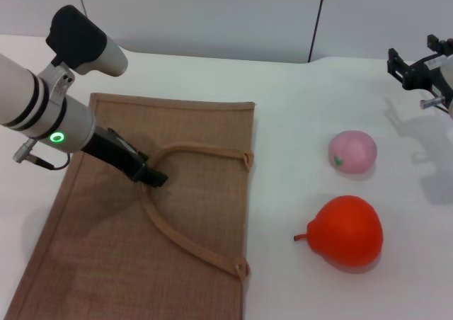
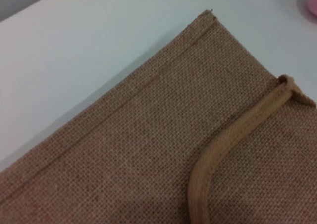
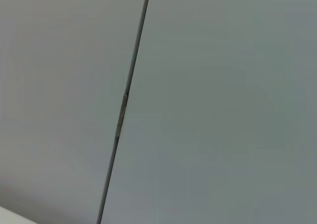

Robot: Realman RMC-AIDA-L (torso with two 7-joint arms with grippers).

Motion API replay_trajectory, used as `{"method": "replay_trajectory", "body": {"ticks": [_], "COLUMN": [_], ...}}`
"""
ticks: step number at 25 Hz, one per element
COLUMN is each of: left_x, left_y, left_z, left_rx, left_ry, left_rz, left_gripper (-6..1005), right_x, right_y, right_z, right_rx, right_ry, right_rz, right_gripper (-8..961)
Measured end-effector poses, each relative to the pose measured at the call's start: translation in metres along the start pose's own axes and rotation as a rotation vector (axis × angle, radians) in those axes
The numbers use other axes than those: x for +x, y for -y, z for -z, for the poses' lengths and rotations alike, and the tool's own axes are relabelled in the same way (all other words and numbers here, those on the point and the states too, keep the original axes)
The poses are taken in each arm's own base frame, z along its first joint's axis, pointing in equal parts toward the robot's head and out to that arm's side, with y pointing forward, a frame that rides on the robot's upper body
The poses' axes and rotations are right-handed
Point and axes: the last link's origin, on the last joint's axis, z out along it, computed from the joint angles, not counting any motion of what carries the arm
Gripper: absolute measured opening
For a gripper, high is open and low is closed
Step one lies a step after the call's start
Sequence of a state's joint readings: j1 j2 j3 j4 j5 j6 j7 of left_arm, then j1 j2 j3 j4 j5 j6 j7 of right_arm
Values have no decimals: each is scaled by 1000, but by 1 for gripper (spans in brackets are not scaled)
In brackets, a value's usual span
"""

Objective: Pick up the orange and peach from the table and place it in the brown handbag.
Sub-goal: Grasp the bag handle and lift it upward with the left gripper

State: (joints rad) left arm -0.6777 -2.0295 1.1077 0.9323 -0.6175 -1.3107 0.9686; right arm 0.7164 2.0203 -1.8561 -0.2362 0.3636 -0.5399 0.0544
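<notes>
Two toy fruits, the peach (image 1: pixel 352 151) and the orange (image 1: pixel 347 231) nearer the robot, lie apart on the white bench (image 1: pixel 297 107) right of the flat brown handbag (image 1: pixel 106 249), where the left tool (image 1: pixel 150 176) is part open at its looped handle (image 1: pixel 191 246), while the right tool (image 1: pixel 417 69), state unclear, hangs far right.

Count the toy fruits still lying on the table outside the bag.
2. The peach sits on the table to the right of the brown handbag, and the orange lies nearer the robot, just in front of it. The bag lies flat; nothing shows inside.
</notes>
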Motion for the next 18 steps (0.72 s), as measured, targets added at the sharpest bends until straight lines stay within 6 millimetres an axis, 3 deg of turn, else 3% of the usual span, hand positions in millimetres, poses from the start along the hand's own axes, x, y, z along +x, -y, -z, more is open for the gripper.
{"method": "replay_trajectory", "body": {"ticks": [14, 18], "left_x": [0, 1], "left_y": [6, 7], "left_z": [1, -1], "left_rx": [29, 36], "left_ry": [-13, -17], "left_rz": [49, 54], "left_gripper": [568, 421], "right_x": [0, 0], "right_y": [0, 0], "right_z": [0, 0], "right_rx": [-1, 0], "right_ry": [1, 1], "right_rz": [-1, -1], "right_gripper": [740, 740]}}
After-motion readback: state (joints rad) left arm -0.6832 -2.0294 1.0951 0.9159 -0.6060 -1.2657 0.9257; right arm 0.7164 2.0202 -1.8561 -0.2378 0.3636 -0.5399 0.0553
